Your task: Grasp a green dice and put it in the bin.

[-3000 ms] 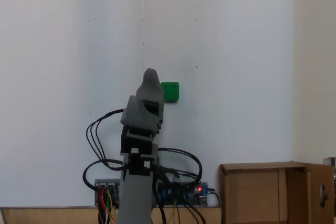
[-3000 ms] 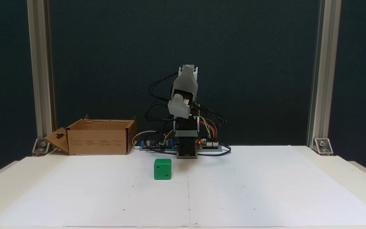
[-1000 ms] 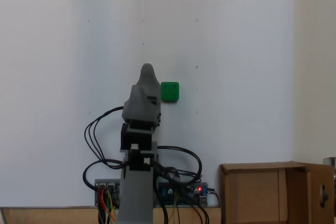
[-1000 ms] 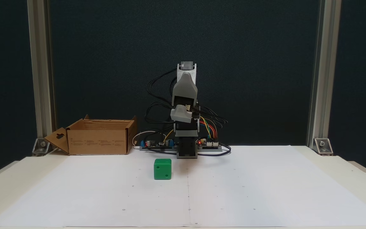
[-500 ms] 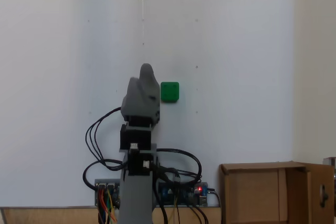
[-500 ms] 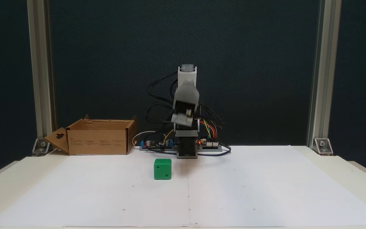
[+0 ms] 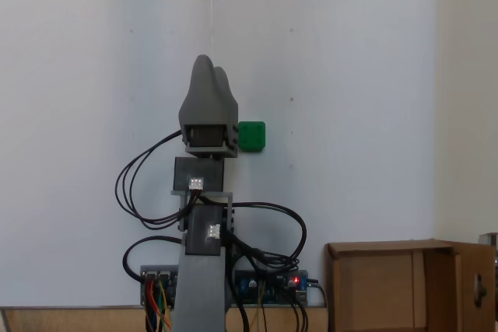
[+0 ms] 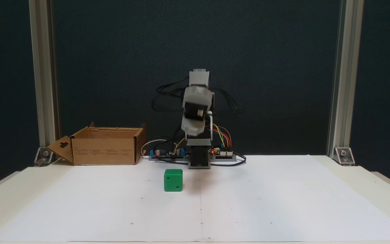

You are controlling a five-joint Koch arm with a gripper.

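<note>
Rounded green dice (image 8: 173,180), brown cardboard bin (image 8: 104,146) – raised flaps

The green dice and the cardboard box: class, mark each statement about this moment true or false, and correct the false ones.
1. The green dice rests on the white paper. True.
2. The dice lies inside the cardboard box. False: it sits on the paper, apart from the box.
3. The gripper holds the dice. False: in the front fixed view the gripper hangs above the table, and the dice lies below it, untouched.
4. The box stands open, with a flap folded outward. True.
5. In the front fixed view the box stands right of the arm's base. False: it stands left of the base.
</note>
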